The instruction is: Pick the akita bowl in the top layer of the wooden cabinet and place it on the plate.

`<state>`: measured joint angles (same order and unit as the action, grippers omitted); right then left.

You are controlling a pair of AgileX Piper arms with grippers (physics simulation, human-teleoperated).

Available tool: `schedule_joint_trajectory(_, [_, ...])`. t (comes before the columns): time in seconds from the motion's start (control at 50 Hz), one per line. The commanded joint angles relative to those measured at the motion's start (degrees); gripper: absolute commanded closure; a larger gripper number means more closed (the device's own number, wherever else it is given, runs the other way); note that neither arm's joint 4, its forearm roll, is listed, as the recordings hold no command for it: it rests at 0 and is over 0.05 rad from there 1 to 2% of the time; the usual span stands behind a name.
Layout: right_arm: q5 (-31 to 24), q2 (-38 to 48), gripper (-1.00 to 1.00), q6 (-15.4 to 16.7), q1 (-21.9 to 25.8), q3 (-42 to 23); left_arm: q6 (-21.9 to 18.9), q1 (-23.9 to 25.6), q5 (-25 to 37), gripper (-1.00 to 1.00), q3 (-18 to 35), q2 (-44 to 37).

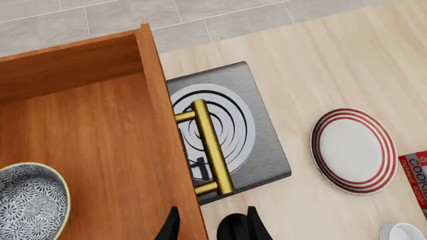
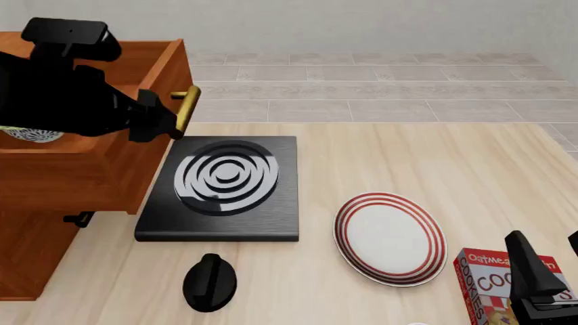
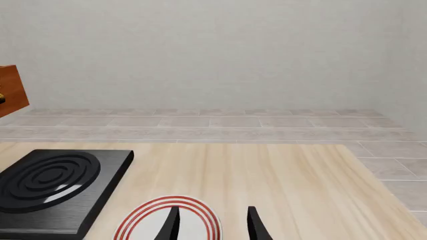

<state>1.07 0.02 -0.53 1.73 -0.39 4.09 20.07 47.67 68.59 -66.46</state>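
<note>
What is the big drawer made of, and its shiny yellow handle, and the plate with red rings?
The top layer looks like reddish-brown wood, with visible grain. Its handle looks like polished brass, golden and glinting. The plate seems glazed ceramic, smooth white with red rings, though a render leaves that open.

1. The left arm [image 2: 63, 101] is matte black all over, bulky, with a boxy black block on top.
2. The left tool [image 1: 212, 227] ends in slim, tapered black fingers.
3. The right tool [image 3: 212, 225] has matching pointed black fingers [image 3: 172, 225].
</note>
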Motion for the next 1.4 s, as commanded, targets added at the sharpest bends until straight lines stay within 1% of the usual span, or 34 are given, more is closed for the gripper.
schedule_joint_trajectory(0.02, [0.0, 0.0, -1.00, 0.1, 0.0, 0.0, -1.2, 0.0, 1.1, -1.00, 4.3, 0.1])
schedule_joint_trajectory(0.12, [0.1, 0.0, -1.00, 0.1, 0.0, 0.0, -1.6, -0.8, 1.7, -1.00, 5.0, 0.4])
schedule_joint_trajectory(0.42, [0.1, 0.0, -1.00, 0.0, 0.0, -0.1, -4.2, -3.7, 4.3, -1.00, 11.2, -0.6])
schedule_joint_trajectory(0.66, [0.3, 0.0, -1.00, -0.1, 0.1, 0.0, -5.7, -6.8, 4.8, -1.00, 11.6, -1.2])
schedule_joint_trajectory(0.7, [0.3, 0.0, -1.00, -0.1, 0.1, 0.0, -5.5, -6.9, 5.2, -1.00, 12.1, -1.5])
schedule_joint_trajectory(0.9, [0.3, 0.0, -1.00, -0.1, 0.1, 0.0, -8.0, -10.7, 7.8, -1.00, 16.2, -2.4])
schedule_joint_trajectory(0.96, [0.4, 0.0, -1.00, -0.2, 0.2, 0.0, -8.5, -11.1, 8.5, -1.00, 17.1, -2.5])
schedule_joint_trajectory(1.06, [0.3, 0.0, -1.00, -0.1, 0.2, -0.1, -8.7, -11.8, 9.2, -1.00, 17.9, -2.7])
schedule_joint_trajectory(1.28, [0.4, 0.1, -1.00, 0.0, 0.1, 0.0, -10.1, -15.4, 10.0, -1.00, 19.2, -3.1])
schedule_joint_trajectory(1.4, [0.4, 0.1, -1.00, 0.1, 0.2, -0.1, -10.5, -15.7, 10.4, -1.00, 19.6, -3.3])
